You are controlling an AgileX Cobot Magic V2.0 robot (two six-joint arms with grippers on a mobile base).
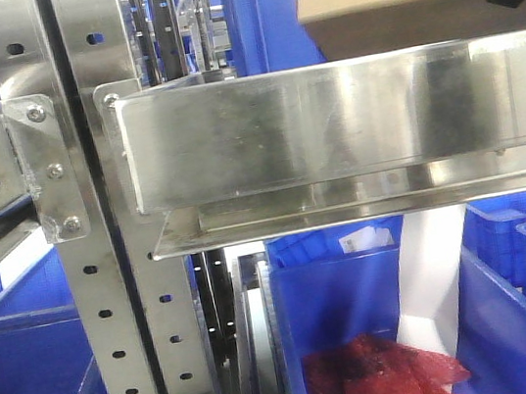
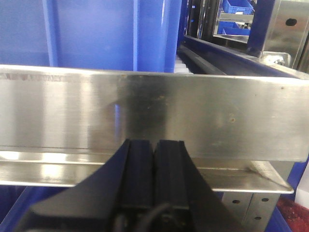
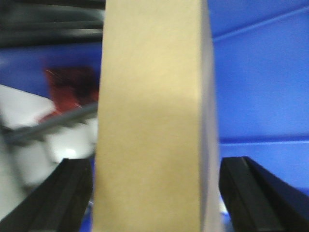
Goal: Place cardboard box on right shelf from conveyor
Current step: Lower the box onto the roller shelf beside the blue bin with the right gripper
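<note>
cardboard box off conveyor, between right gripper fingers with gaps, grip unconfirmed, above right shelf; placement pending.

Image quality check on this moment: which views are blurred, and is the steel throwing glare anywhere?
Right wrist view: soft throughout, the cardboard box and the blue background smeared. Front view: mostly sharp, with streaky reflections on the right shelf lip and a blown-out white patch below it. Left wrist view: shelf lip in focus with mild sheen, while the closed left tool is a dark, slightly blurred foreground.
</note>
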